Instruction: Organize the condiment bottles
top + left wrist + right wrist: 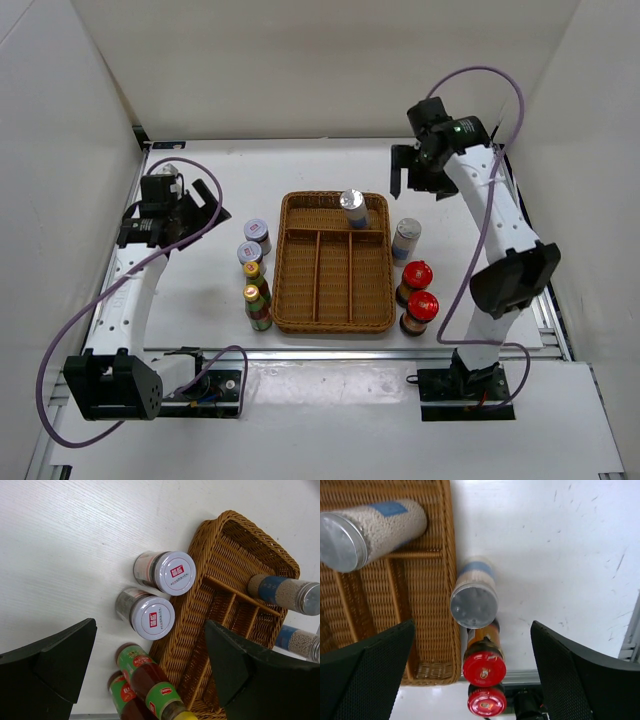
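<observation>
grey-lidded condiment jars point(172, 572) | red square lid logo, writing illegible | beside tray point(210, 550)

Tray point(200, 545): woven wicker, brown, rough, slight sheen. Tabletop point(60, 540): white, matt, faint grain, with scuff marks seen from my right wrist. Silver-capped cylinders point(475, 600): clear walls, dull brushed-metal caps. Red caps point(484, 667): glossy plastic. Grey-lidded jars point(152, 617): smooth satin lids, clear bodies. Green bottles point(150, 680): glossy labels. My right pincer point(472, 625): fingers point(365, 680) matt black, finely meshed texture. My left pincer point(150, 622): fingers point(60, 665) plain matt black.
</observation>
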